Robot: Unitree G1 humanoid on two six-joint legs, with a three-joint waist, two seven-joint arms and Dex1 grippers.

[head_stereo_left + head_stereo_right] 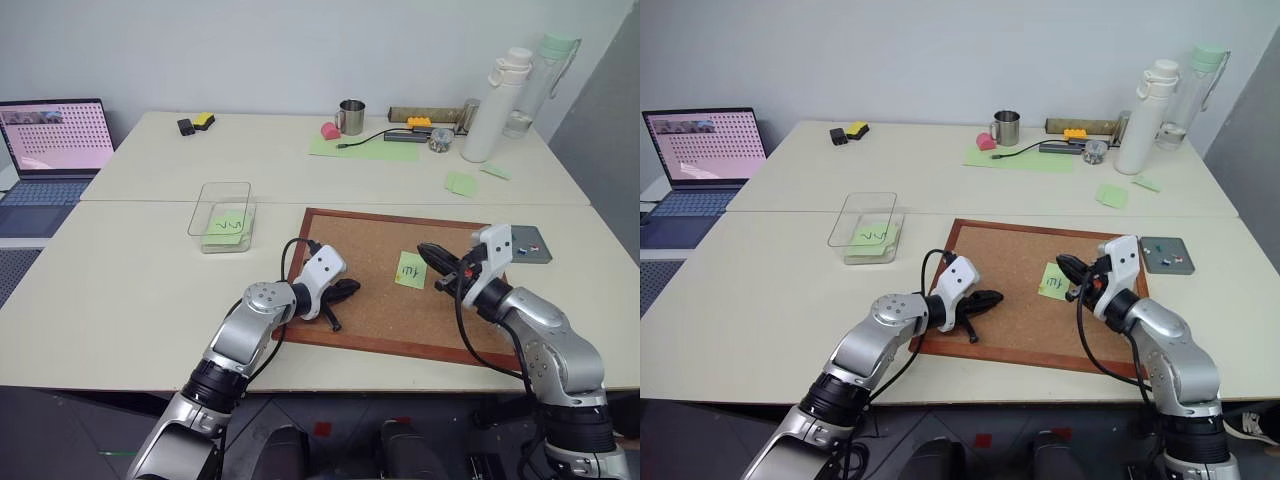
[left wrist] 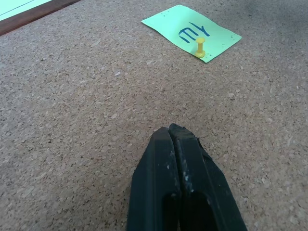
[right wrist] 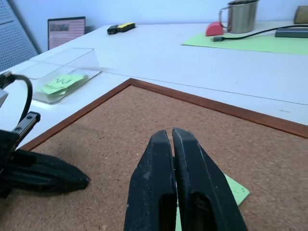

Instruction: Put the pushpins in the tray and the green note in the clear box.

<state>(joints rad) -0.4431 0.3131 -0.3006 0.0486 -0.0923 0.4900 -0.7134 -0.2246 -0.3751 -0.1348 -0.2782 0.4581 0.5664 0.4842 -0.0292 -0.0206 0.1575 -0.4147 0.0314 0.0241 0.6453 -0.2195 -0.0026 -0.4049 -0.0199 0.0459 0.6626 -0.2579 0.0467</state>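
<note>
On the table's cork board [image 1: 370, 300], the green note [image 1: 410, 269] stays pinned by a yellow pushpin [image 2: 200, 47]. Both hands, left hand [image 1: 348, 290] and right hand [image 1: 432, 254], are pressed together, empty; pulling the note risks tearing.

The light green square sticky note [image 2: 191, 32], upper right of the left wrist frame, bears a blue handwritten mark, perhaps "my". Another green note [image 1: 227, 227] inside the clear plastic box [image 1: 222, 214] carries an unreadable scribble.

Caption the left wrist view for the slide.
Shut left gripper resting on the cork board, facing the green note fixed by a yellow pushpin.
</note>
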